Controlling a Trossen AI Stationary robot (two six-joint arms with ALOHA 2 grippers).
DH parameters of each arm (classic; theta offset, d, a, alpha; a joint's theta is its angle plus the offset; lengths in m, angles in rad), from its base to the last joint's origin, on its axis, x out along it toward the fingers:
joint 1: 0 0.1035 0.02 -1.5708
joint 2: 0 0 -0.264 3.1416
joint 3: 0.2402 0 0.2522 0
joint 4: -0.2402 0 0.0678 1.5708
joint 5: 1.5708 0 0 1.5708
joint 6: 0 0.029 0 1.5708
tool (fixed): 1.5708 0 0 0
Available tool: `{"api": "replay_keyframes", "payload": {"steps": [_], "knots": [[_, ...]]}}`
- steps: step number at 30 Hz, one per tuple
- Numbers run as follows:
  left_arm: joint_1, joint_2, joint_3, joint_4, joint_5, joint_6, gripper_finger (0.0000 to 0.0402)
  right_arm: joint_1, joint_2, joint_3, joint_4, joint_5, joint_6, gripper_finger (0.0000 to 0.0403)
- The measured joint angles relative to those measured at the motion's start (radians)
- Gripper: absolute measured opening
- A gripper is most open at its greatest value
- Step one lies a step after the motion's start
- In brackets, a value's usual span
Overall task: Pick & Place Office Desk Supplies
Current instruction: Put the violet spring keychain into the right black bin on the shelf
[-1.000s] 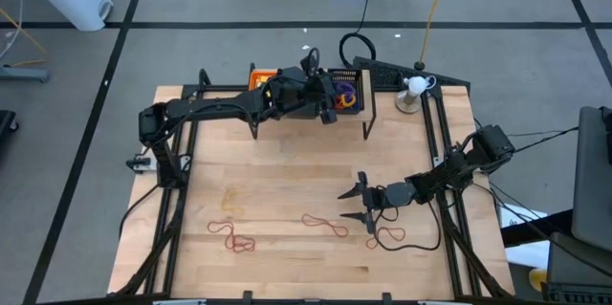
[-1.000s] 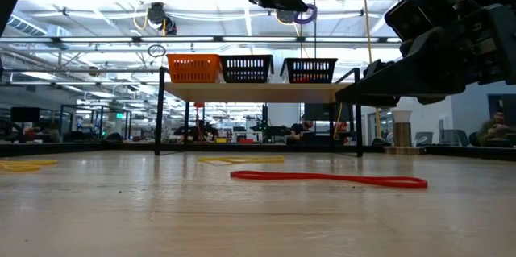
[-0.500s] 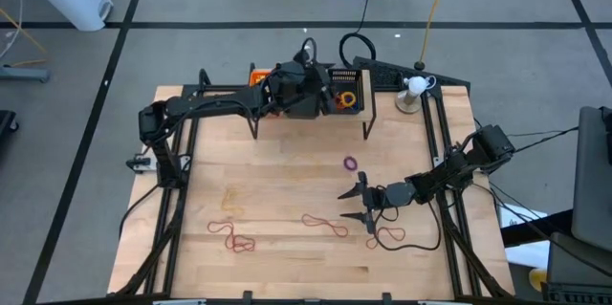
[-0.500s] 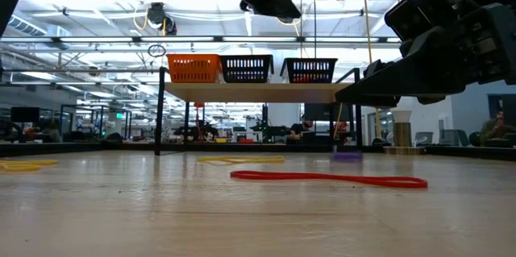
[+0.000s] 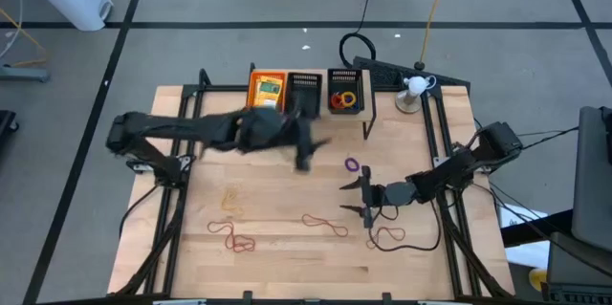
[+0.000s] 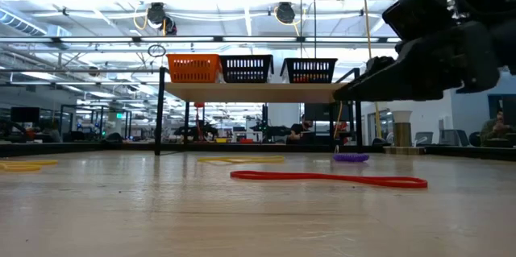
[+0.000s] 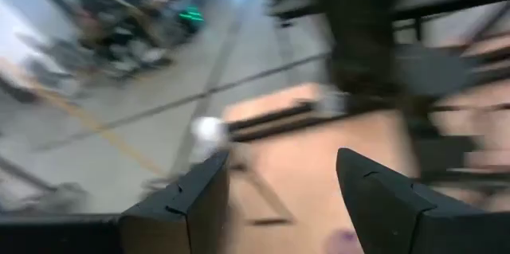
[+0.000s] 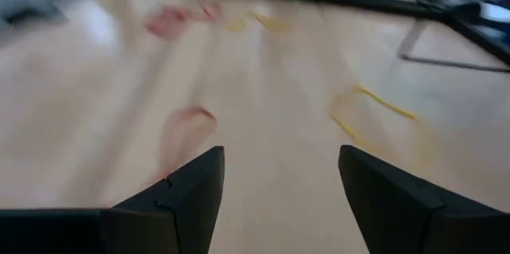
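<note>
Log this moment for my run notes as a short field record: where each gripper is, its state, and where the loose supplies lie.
left gripper: open, empty, over mid-table in front of the shelf trays
right gripper: open, empty, low over the table's right side
purple ring: lying loose on the table, between the two grippers
red rubber bands: scattered along the table's near part
black mesh tray: on the shelf, holds orange rings
orange tray: holds a yellow packet

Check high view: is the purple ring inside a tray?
No, the purple ring lies on the bare table, in front of the trays.
</note>
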Motion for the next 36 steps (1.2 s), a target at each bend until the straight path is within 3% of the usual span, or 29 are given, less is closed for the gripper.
{"api": "replay_keyframes", "payload": {"steps": [3,7,11,18,30,36], "knots": [[-0.119,-0.028,0.0,-0.128,-0.04,-0.128,0.0225,0.0,-0.12,0.092,-0.381,0.108,-0.014,0.0238],[-0.259,-0.018,0.0,-0.261,-0.228,-0.244,0.0225,-0.004,-0.204,0.273,-0.912,0.271,0.027,0.0233],[-0.349,0.018,-0.001,-0.355,-0.441,-0.334,0.0225,-0.038,-0.215,0.381,-1.157,0.261,0.065,0.0223],[-0.402,0.058,-0.002,-0.455,-0.717,-0.496,0.0225,-0.144,-0.154,0.378,-1.24,-0.042,0.118,0.021],[-0.399,0.057,-0.002,-0.554,-0.715,-0.596,0.0225,-0.27,0.005,0.363,-1.18,-0.068,0.011,0.0212],[-0.399,0.057,-0.003,-0.556,-0.702,-0.61,0.0225,-0.329,0.002,0.362,-1.162,-0.188,0.006,0.0206]]}}
